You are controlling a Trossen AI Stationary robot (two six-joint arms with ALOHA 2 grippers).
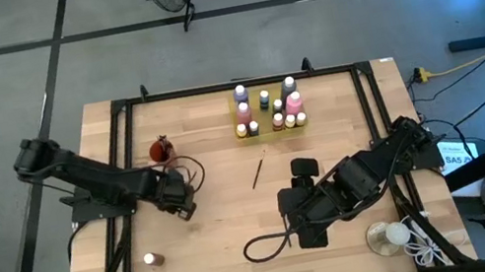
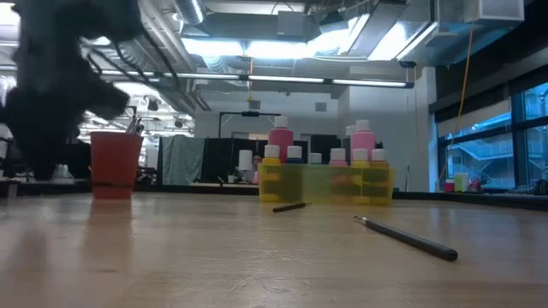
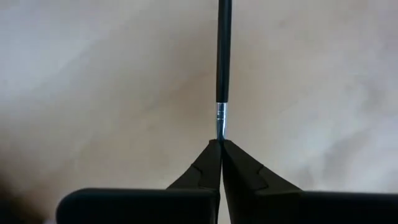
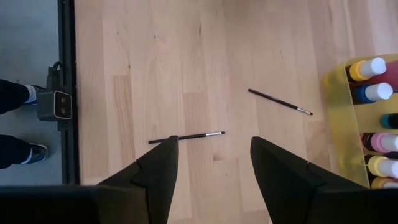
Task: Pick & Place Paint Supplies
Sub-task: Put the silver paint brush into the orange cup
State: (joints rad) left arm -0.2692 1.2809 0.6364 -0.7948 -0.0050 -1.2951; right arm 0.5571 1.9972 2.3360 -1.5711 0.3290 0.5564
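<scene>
Table: pale wooden-plank table with a black metal frame along its edges.
Left gripper: left gripper over the left half of the table, fingers pressed together on the metal ferrule end of a thin black-handled paintbrush, which sticks straight out from the fingertips.
Right gripper: right gripper over the right half of the table toward the near edge, fingers partly open with nothing between them.
Loose brushes: thin dark-handled pale-tipped paintbrush lying flat on the table just ahead of the right gripper; second loose dark paintbrush lying flat nearer the tray; the two are apart.
Tray: translucent yellow plastic tray near the middle of the far edge.
Bottles: small white-capped paint bottles standing upright in the tray, pink, yellow and darker colours, taller and shorter.
Cup: red plastic cup at the left part of the table, toward the far edge.
Dish: clear round dish with white ball and cord at the near right corner.
Small item: small white-topped object near the near left corner, kind unclear.
</scene>
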